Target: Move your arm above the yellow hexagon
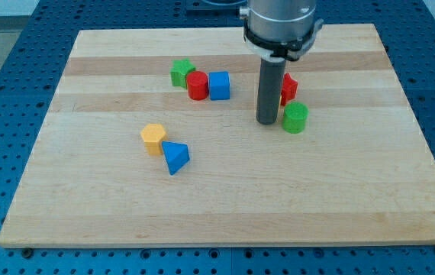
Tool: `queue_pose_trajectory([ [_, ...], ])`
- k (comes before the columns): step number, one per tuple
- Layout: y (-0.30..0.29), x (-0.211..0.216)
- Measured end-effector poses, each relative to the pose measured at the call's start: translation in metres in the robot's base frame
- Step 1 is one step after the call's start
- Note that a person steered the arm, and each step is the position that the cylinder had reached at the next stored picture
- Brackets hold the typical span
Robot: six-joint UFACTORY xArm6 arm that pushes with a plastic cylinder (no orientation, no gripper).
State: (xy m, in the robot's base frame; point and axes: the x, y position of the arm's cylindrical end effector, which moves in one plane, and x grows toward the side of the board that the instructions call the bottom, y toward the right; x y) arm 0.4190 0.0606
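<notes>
The yellow hexagon [153, 138] sits left of the board's middle, touching a blue triangle [175, 157] at its lower right. My tip [267, 121] rests on the board right of centre, far to the right of the yellow hexagon. A green cylinder [295, 118] stands just right of the tip. A red block [288, 88] is partly hidden behind the rod.
A green block [181, 72], a red cylinder [197, 85] and a blue cube [219, 85] form a row near the view's top centre. The wooden board [225, 214] lies on a blue perforated table.
</notes>
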Motion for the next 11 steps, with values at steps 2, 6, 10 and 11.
queue_pose_trajectory([
  [2,0.0,-0.01],
  [6,-0.066,-0.008],
  [10,-0.133,0.008],
  [11,-0.133,0.008],
])
